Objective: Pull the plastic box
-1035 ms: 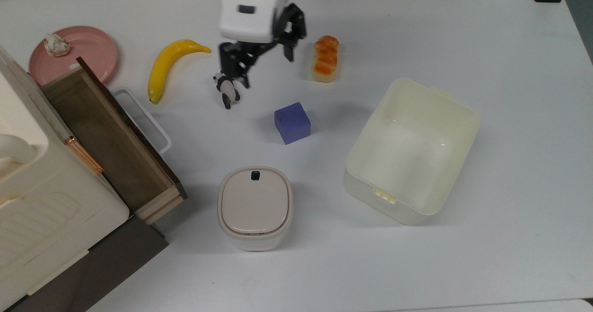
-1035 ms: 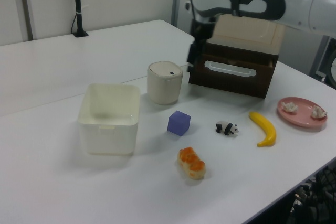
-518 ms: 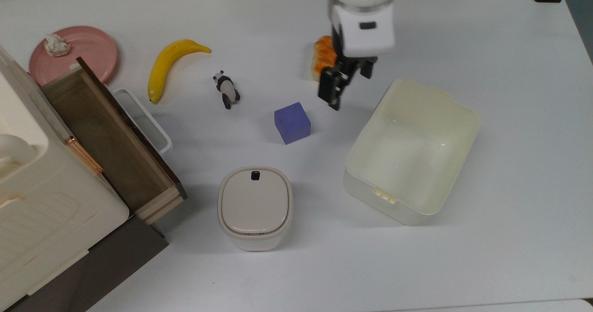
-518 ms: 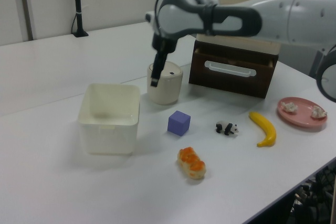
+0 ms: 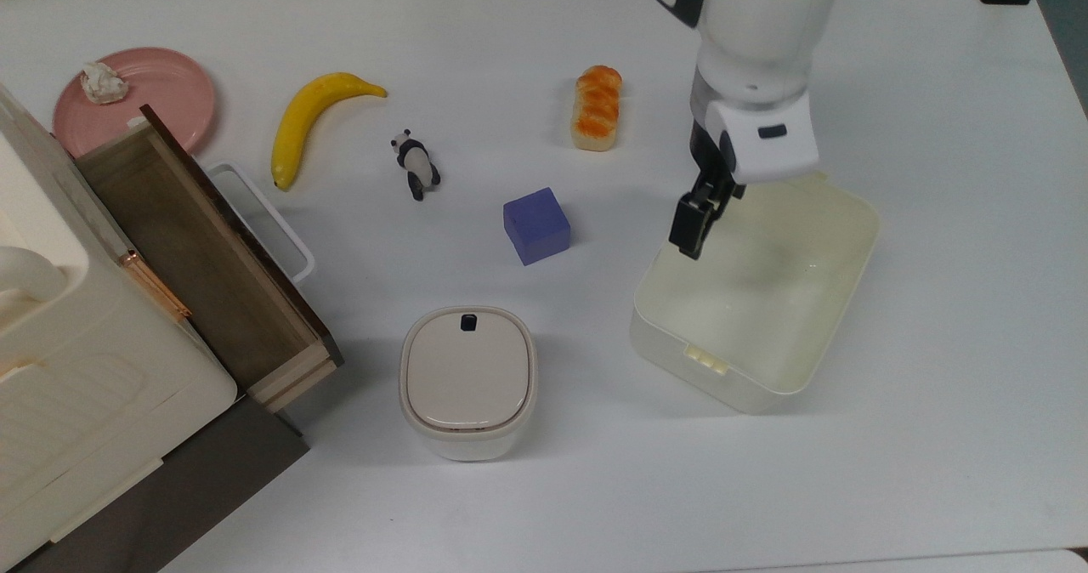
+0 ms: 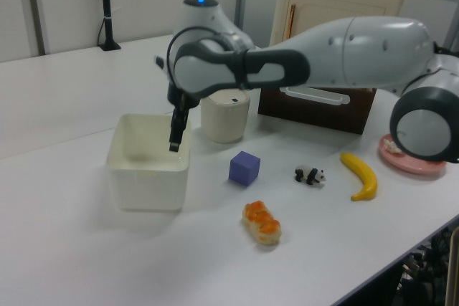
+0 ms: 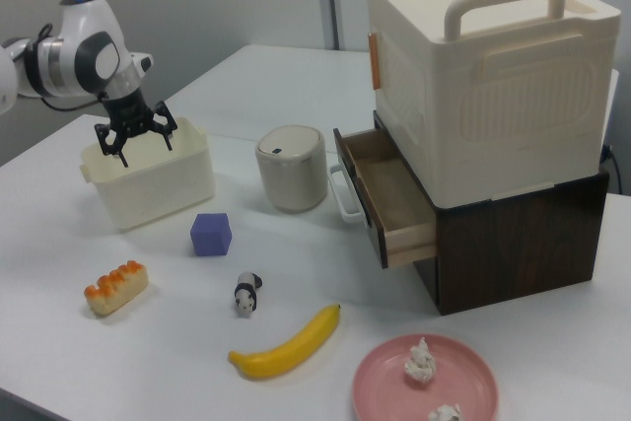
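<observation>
Just one plastic box (image 5: 756,301), one spread-fingered gripper (image 7: 135,142) over its rim.

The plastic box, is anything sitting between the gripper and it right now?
Nothing visible is in the way. The gripper hangs with its fingers spread right over the plastic box, above its open top. The purple cube sits off to the top view's left, apart from the box.

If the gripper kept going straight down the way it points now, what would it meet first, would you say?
Probably the plastic box: the open gripper hangs over its rim, though rim or inside floor is unclear.
</observation>
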